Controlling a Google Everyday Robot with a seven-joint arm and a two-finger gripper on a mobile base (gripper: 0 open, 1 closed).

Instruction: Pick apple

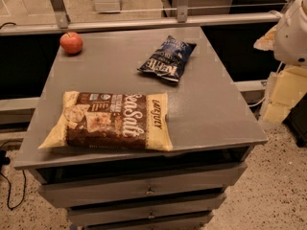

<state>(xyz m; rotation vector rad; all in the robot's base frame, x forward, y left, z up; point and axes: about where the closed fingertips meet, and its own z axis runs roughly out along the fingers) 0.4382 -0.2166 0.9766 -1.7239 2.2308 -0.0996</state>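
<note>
The right gripper is open, its fingers showing below a white rounded arm part at the upper right edge of the frame. The apple sits alone in the upper left corner of the grey cabinet top, so I judge it free to approach. The blue chip bag lies mid-top and the brown snack bag along the near edge, both well apart from it.
</note>
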